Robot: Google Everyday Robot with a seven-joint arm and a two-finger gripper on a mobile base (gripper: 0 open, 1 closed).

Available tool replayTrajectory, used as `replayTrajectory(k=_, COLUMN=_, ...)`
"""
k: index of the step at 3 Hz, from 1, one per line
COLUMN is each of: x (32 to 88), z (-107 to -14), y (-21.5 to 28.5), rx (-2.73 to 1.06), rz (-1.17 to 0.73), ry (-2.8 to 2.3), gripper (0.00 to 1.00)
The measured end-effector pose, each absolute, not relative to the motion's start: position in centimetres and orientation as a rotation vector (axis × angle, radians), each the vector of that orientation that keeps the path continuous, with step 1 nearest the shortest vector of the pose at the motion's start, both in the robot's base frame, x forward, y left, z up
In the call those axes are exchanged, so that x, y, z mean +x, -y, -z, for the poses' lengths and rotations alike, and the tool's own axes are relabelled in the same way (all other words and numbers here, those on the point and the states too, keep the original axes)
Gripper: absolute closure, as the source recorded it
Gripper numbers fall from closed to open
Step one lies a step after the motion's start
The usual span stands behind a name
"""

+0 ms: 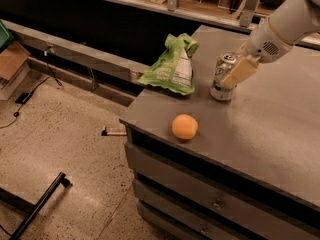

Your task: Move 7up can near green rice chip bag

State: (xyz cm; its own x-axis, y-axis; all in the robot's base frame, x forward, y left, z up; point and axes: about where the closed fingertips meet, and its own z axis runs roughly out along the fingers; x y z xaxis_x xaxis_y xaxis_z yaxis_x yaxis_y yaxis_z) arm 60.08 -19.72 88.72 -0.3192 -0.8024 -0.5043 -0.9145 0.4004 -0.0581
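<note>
The 7up can (219, 81), silver and green with a shiny top, stands upright on the grey counter (270, 119), just right of the green rice chip bag (172, 66). The lime-green bag lies at the counter's left edge with its white label panel facing up. My gripper (229, 79) comes in from the upper right on a white arm and is starting to open around the can. Its tan finger (240, 70) lies along the can's right side, and the other finger is hidden behind the can. A narrow gap separates can and bag.
An orange fruit (185, 126) sits near the counter's front left corner. The counter has drawers below its front edge. To the left, the floor holds a low dark ledge (75, 54), cables and a black bar (40, 204).
</note>
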Motion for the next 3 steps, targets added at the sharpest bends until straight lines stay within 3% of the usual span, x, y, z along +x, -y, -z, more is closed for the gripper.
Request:
replayTrajectory(k=1, x=60.2, z=-88.8, y=19.5, rx=-1.469, rz=-0.341, ry=-2.195, gripper=0.57)
replayTrajectory(k=2, x=60.2, z=-88.8, y=19.5, rx=-1.469, rz=-0.341, ry=-2.195, gripper=0.35)
replayTrajectory(k=3, x=59.9, z=-88.9, y=18.0, rx=-1.481, rz=-0.461, ry=-2.138, gripper=0.11)
